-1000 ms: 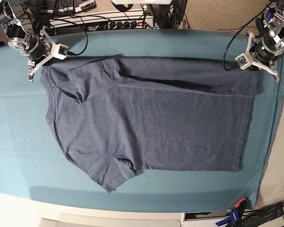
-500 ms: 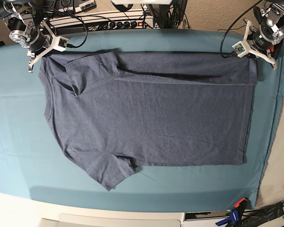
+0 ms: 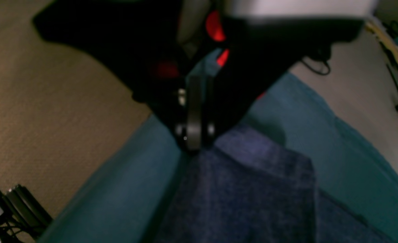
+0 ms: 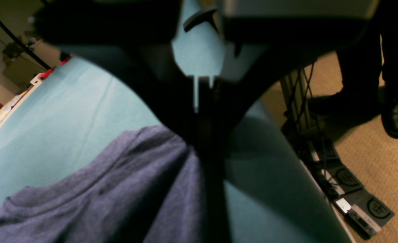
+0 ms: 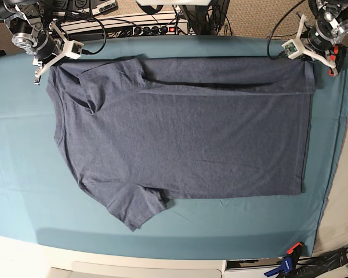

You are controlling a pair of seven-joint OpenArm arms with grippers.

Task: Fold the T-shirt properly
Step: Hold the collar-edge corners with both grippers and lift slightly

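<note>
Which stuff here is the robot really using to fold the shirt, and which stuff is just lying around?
Part of the job:
- the T-shirt, spread on the teal cloth
- the left gripper, shut on the T-shirt's hem corner
- the right gripper, shut on the T-shirt's shoulder corner

Just lying about:
- the clamp at the table's near edge
- the power strip behind the table

Both wrist views blur; each claw's tips hide the pinched T-shirt [image 5: 185, 136] edge.
</note>
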